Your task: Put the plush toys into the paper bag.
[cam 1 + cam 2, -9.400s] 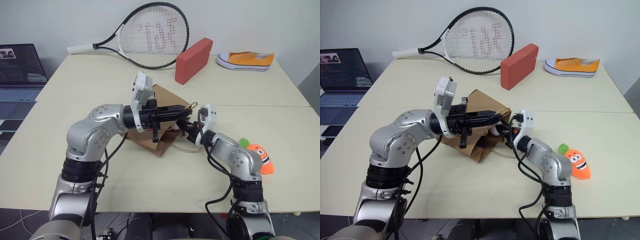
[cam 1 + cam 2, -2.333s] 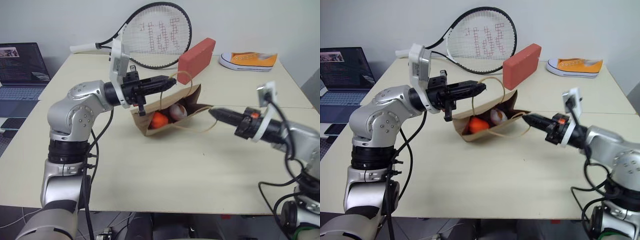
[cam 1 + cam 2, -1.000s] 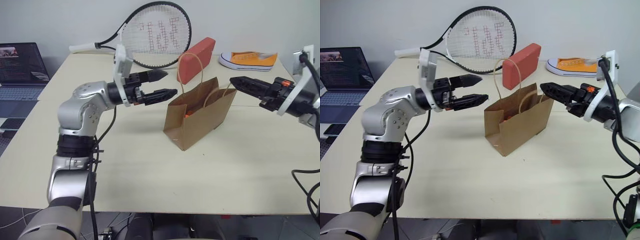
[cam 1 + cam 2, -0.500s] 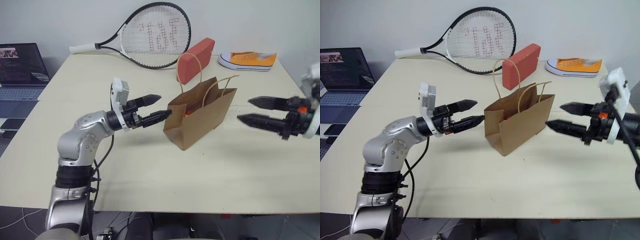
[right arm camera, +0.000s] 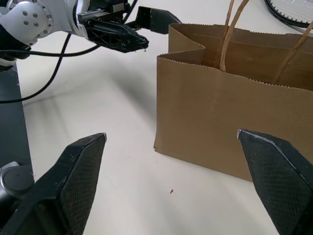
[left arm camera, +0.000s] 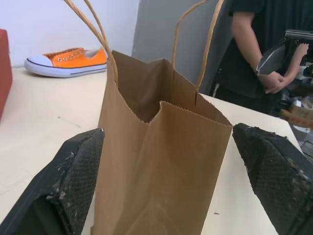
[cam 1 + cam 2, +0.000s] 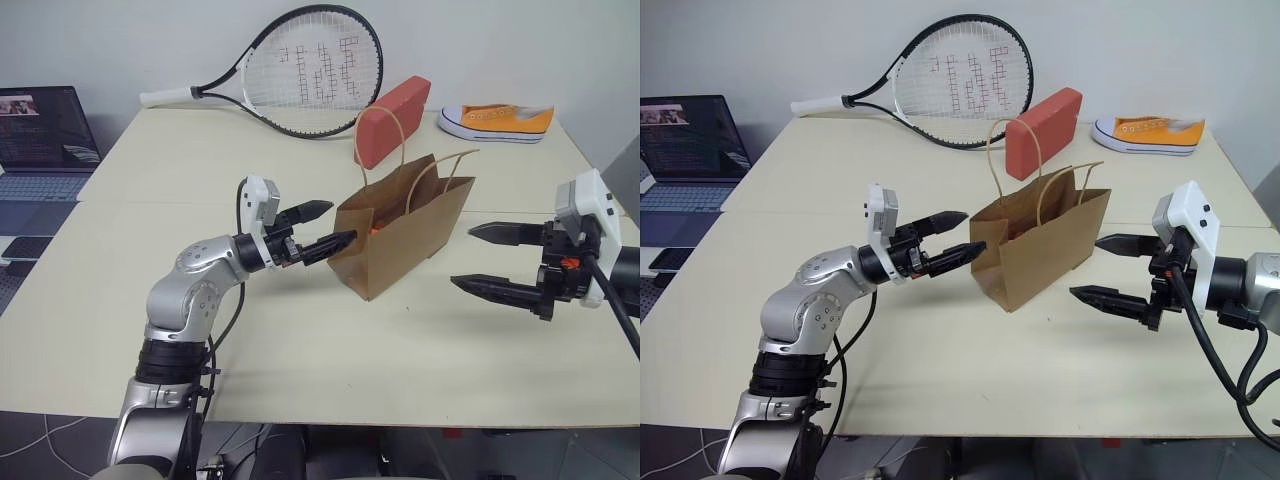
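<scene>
I find the paper bag [image 7: 405, 236] upright on the bench [image 7: 300, 330], orange showing inside, left hand [image 7: 322, 227] at nine o'clock and right hand [image 7: 490, 258] at three both spread empty; I judge the left hand is still moving in on the bag.

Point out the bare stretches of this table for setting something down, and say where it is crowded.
Bare: the near table in front of the paper bag, and the left side below the tennis racket. Crowded: the back, with racket, red block and sneaker; and beside the bag, flanked by the left hand and right hand, both open.
</scene>
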